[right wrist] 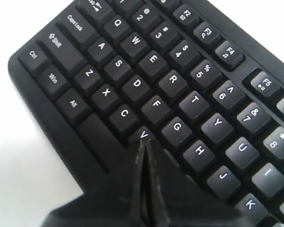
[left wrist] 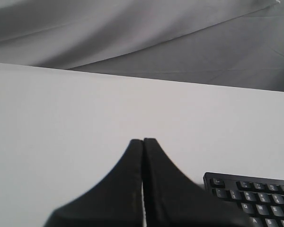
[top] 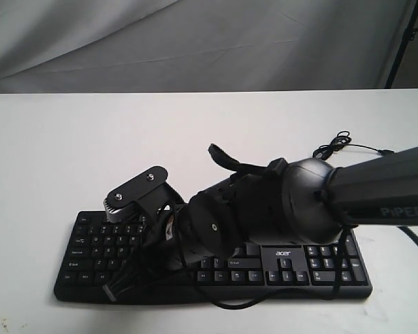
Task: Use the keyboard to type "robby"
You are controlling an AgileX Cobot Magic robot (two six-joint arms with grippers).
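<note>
Though the right gripper point(right wrist: 144, 142) is pinched closed with its tips at the V key point(right wrist: 143, 135), can't tell if it's pressing. Left gripper point(left wrist: 143, 141) is closed too, holding nothing, over the worktop point(left wrist: 61, 118) beside the one keyboard point(top: 327, 263), which sits near-centre.

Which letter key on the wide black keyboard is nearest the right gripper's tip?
The V key; the right gripper overlaps its edge, while C, F and G lie farther off.
</note>
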